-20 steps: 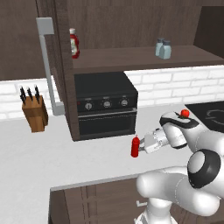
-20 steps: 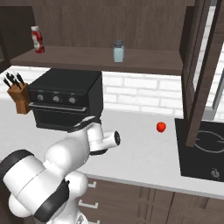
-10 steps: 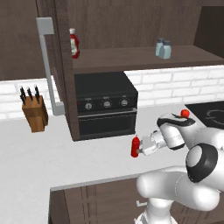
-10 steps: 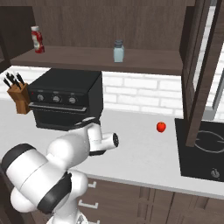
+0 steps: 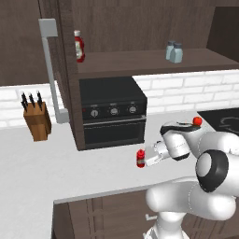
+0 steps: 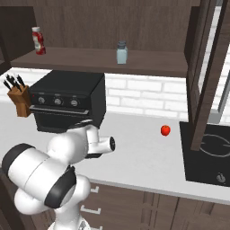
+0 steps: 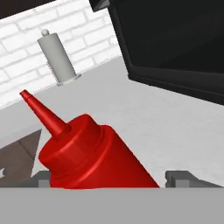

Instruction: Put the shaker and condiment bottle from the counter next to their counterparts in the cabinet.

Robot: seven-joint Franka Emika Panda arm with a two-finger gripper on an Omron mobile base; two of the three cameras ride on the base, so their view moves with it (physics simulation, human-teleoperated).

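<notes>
Holding item: condiment bottle (image 5: pixel 139 158), all red with a pointed nozzle, clamped between the fingers of the gripper (image 5: pixel 144 158); in the hand view the bottle (image 7: pixel 94 155) sits between both finger tips, nozzle angled away from the hand. It is still resting on the counter (image 5: pixel 42 163), near the front edge, just ahead of the black oven (image 5: pixel 112 116).

Cabinet (image 5: pixel 140 28), dark wood, door swung open with a tall pale grey bar handle (image 5: pixel 50 70). On its shelf (image 5: pixel 144 60):
- left end: red bottle with white cap and label (image 5: pixel 79 45), upright, also seen from the right base view (image 6: pixel 38 40);
- toward the right end: pale blue shaker (image 5: pixel 170 50) with the greyish-blue shaker (image 5: pixel 177 52) just beside it; touching or apart cannot be told. From the right base view they overlap as one (image 6: pixel 121 52).

Counter items: knife block (image 5: pixel 36 119) at the back left, against the brick wall; small red fruit (image 6: pixel 165 130) near the cooktop (image 6: pixel 209 152); a white paper-towel holder (image 7: pixel 56 57) by the wall in the hand view.
</notes>
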